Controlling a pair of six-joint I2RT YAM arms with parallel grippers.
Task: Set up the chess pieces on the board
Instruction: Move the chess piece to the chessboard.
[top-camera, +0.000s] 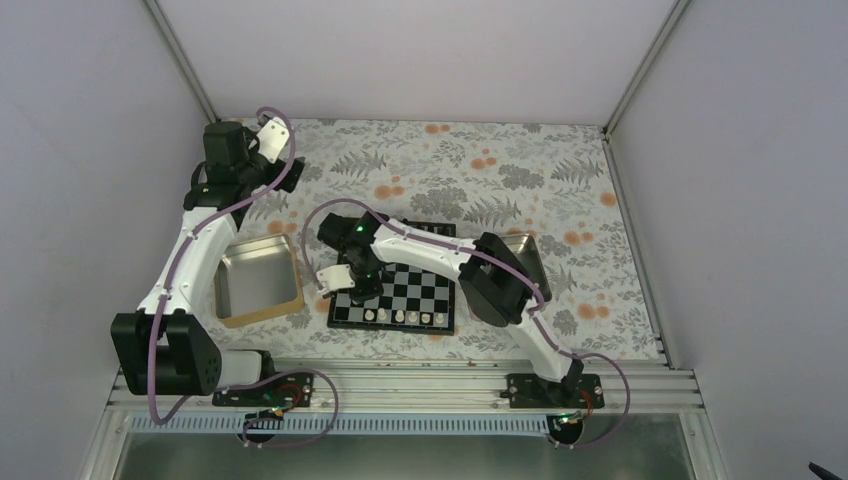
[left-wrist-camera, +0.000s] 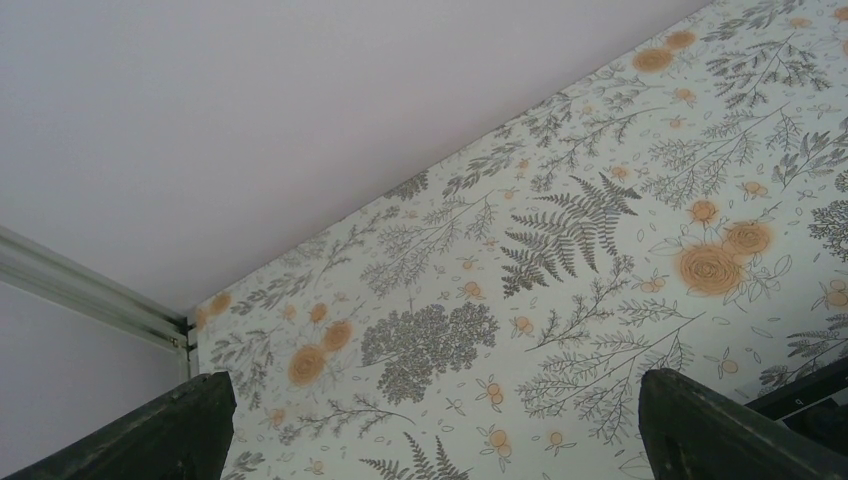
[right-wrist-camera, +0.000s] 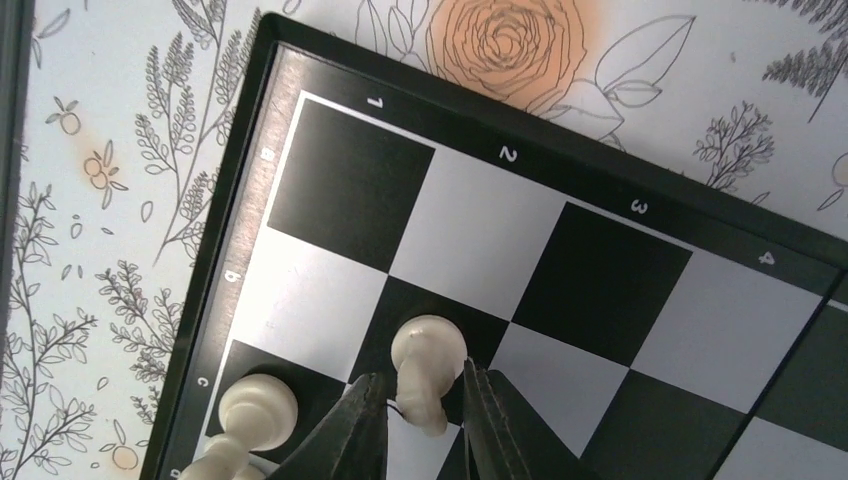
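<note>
Right wrist view showed the right gripper (right-wrist-camera: 421, 385), jaws narrow, closing on a cream pawn (right-wrist-camera: 428, 350) at lower centre, over the board (right-wrist-camera: 232, 200). It was best seated squarely on its dark square, then released gently, clear of the neighbouring pawn (right-wrist-camera: 258, 405).

Floral cloth (top-camera: 450, 160) spread flat; 2 metal trays: left tray (top-camera: 262, 258), right tray (top-camera: 518, 239) partly hidden.

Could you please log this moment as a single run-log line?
right gripper: closing on chess piece near board corner | left gripper: open, over floral cloth, far from board | second white piece: standing alongside
</note>
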